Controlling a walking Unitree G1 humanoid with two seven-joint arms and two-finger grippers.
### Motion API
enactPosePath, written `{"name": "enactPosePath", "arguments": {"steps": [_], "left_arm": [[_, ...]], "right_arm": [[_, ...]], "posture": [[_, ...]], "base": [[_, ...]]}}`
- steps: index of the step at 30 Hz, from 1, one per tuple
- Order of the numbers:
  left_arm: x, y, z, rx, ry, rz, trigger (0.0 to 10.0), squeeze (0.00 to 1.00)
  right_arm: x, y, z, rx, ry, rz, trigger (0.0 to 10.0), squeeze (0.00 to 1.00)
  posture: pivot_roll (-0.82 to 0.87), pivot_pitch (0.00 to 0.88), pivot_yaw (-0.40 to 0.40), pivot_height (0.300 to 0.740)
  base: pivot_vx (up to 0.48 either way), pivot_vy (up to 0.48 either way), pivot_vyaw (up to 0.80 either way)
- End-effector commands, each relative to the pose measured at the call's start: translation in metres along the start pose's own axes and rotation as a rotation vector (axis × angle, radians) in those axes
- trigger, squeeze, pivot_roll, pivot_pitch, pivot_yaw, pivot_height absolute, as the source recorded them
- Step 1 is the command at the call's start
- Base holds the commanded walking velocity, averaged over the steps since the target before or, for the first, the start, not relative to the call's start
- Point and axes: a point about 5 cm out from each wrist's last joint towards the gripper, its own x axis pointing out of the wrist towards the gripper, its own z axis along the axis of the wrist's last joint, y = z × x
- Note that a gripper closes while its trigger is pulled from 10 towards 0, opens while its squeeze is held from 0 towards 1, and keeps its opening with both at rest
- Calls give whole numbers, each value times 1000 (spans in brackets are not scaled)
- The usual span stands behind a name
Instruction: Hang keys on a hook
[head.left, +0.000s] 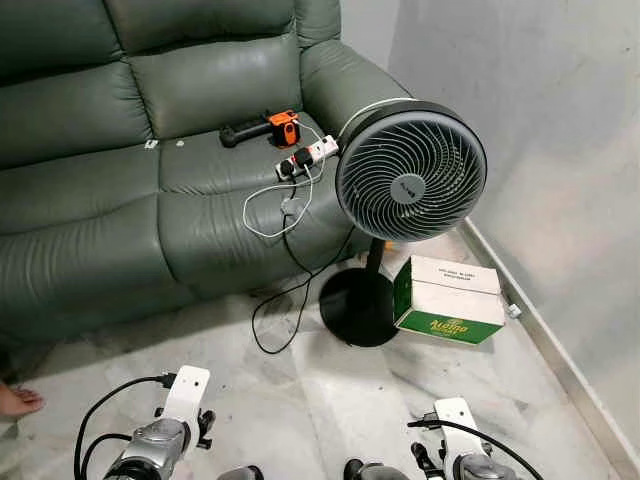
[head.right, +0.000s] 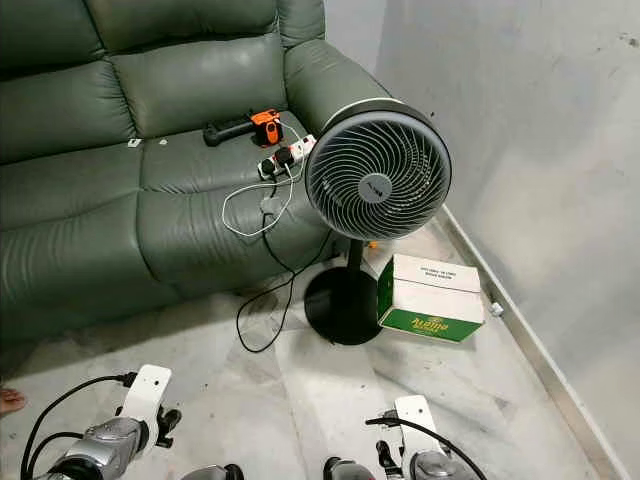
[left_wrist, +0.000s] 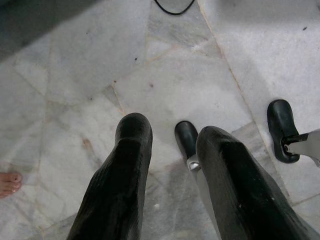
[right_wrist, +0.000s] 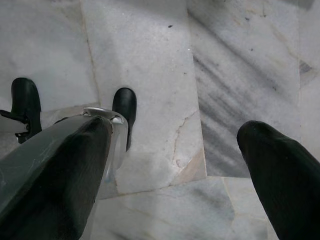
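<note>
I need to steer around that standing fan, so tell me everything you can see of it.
The black pedestal fan with a round grey spiral grille stands upright on the pale marble floor on a round black base and a thin black pole, head tilted slightly upward. It sits before the green leather sofa, the green-and-white cardboard box at its base. Whether it spins cannot be told.

The right gripper (right_wrist: 172, 165) hangs over a marble floor (right_wrist: 150, 55) of pale grey-veined slabs, its two black fingers (right_wrist: 55, 170) spread wide apart with nothing between them. Against the nearer finger lies a curved strip of silver metal (right_wrist: 112, 135), part of the left gripper's finger. To the left hang two rounded black tips (right_wrist: 125, 107), the left gripper's fingertips, above the floor.
</note>
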Motion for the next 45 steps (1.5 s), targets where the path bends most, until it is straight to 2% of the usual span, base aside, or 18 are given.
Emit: {"name": "enactPosePath", "arguments": {"steps": [1,13,45], "left_arm": [[-1,0,-8,-2,32,1,10000,0],[-1,0,-9,-6,34,2,10000,0],[-1,0,-9,-25,40,-4,10000,0]], "right_arm": [[-1,-1,-5,-12,20,2,10000,0],[-1,-1,-5,-28,28,0,10000,0],[0,-2,-4,-47,30,-2,10000,0]], "posture": [[-29,160,4,740],[-29,160,4,740],[-33,164,1,740]], "base": [[0,0,0],[0,0,-79],[0,0,-663]]}}
